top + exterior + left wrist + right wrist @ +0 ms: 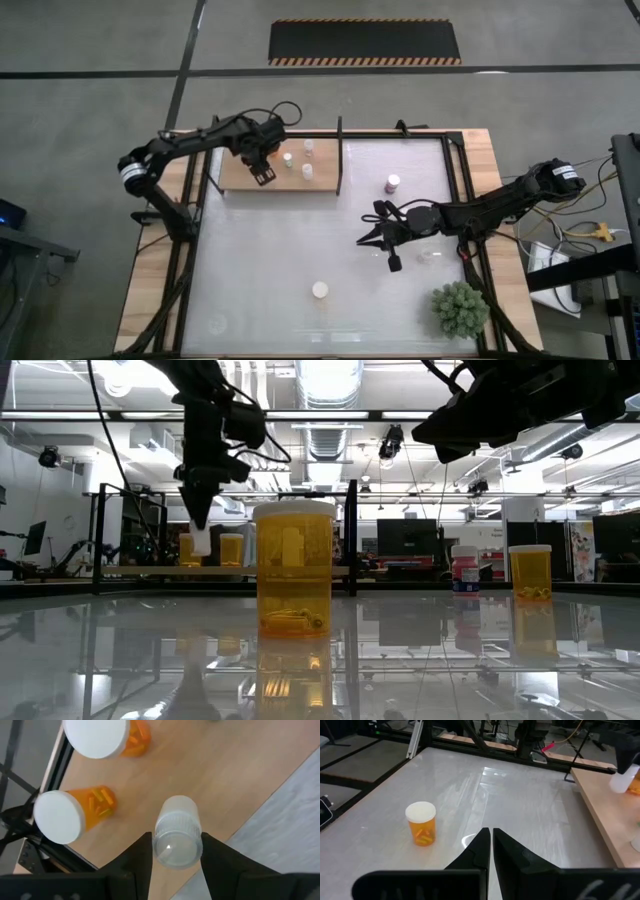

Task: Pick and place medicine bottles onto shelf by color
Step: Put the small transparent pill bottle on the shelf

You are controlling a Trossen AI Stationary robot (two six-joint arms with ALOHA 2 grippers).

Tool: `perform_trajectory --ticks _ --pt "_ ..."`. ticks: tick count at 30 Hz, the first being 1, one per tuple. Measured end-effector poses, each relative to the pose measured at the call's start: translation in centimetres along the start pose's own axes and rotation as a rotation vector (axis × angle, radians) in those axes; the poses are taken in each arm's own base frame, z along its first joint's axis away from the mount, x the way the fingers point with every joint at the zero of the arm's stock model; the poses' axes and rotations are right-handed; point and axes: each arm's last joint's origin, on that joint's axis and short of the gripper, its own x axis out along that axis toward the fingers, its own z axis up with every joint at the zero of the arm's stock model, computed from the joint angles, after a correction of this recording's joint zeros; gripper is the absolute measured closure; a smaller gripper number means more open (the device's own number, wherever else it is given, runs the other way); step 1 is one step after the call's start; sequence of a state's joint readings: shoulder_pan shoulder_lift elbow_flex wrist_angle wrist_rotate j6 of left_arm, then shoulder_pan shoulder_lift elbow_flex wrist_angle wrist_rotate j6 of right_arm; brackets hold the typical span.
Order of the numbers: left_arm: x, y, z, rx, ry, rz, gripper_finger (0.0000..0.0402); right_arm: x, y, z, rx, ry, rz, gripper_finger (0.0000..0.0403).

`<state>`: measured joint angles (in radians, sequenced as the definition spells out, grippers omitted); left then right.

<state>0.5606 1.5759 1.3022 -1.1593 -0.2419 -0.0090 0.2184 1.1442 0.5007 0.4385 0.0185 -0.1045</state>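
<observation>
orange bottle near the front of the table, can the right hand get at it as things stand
Probably yes. The orange bottle stands alone on the white tabletop, with bare surface between it and the right hand, which is shut and empty and would have to open first.

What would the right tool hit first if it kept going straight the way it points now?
Probably the bare white tabletop; the orange bottle stands well off to the left of the shut right tool. Its exact path is unclear, but it might pass beside the bottle.
</observation>
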Motion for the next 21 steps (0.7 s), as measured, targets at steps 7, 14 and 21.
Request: perform_trajectory --ticks 7,14,21 --pt "1.0 0.9 0.3 -0.039 0.035 0.000 0.0278 0.0 0.0 -0.1 0.007 0.007 0.001 0.0390" --pt "1.6 1.5 0.4 -0.063 0.057 0.002 0.0278 0.0 0.0 -0.1 0.007 0.010 0.001 0.0390" --pt "1.7 1.6 0.4 -0.075 0.054 0.003 0.0276 0.0 0.0 -0.1 0.008 0.013 0.001 0.0390"
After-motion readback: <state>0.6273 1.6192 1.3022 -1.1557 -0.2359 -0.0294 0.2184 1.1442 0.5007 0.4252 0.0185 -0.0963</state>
